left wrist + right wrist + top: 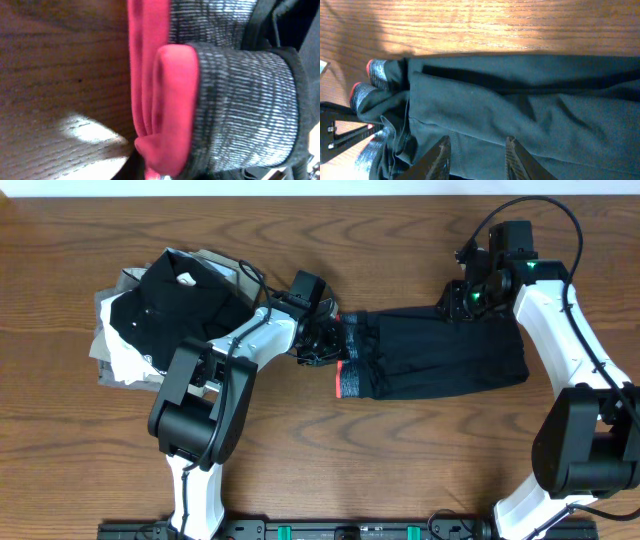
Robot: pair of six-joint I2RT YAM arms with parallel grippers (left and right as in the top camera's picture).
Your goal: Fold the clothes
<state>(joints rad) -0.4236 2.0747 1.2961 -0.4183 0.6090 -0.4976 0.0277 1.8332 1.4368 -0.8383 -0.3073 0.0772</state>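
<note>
The clothes (440, 355), black leggings, lie folded across the middle right of the table. Their grey and coral-red waistband (347, 380) is at the left end. My left gripper (325, 340) is at the middle of the waistband and shut on it. The left wrist view is filled by the bunched red and grey waistband (225, 100), and its fingers are hidden by the cloth. My right gripper (462, 298) is at the far edge of the leggings near the middle of their length. In its own view the right gripper (477, 145) stands open over the black cloth (520, 95).
A pile of other garments sits at the left: a black shirt (175, 295) on top of white and grey pieces (120, 360). Bare wooden table (400, 460) runs along the front, and more of it (495, 25) shows beyond the leggings.
</note>
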